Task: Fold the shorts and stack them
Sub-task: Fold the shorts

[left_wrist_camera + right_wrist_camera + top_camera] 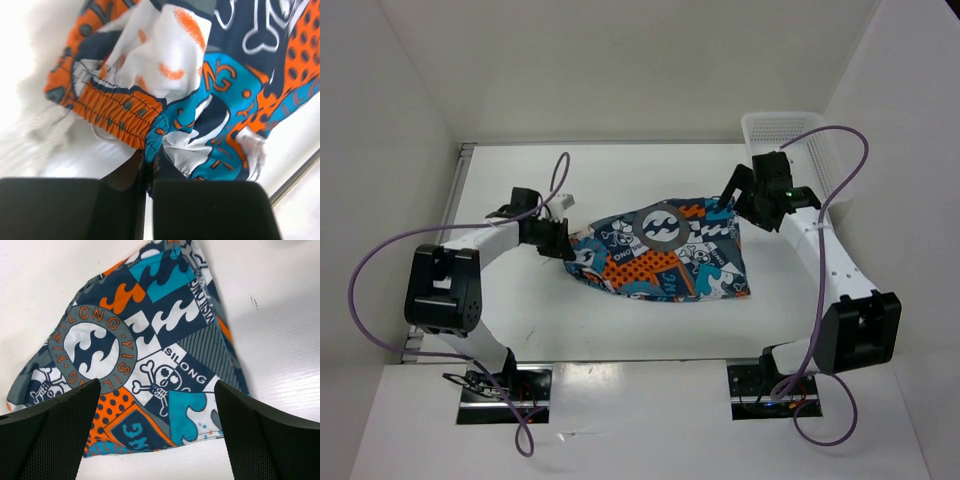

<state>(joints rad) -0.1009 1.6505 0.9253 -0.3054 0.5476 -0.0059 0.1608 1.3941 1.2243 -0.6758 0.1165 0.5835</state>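
The shorts (665, 255), in a teal, orange, white and dark-grey print with a round wave logo and skulls, lie folded on the white table in the middle of the top view. My left gripper (563, 243) is shut on their left edge; the left wrist view shows the fabric (200, 90) pinched between my fingers (210, 210) beside the orange elastic waistband (117, 112). My right gripper (735, 192) is open and empty, just above the shorts' far right corner. The right wrist view shows the shorts (150, 355) spread below its wide-apart fingers (45, 440).
A white plastic mesh basket (790, 130) stands at the back right, right behind my right arm. White walls enclose the table at the back and on both sides. Purple cables loop from both arms.
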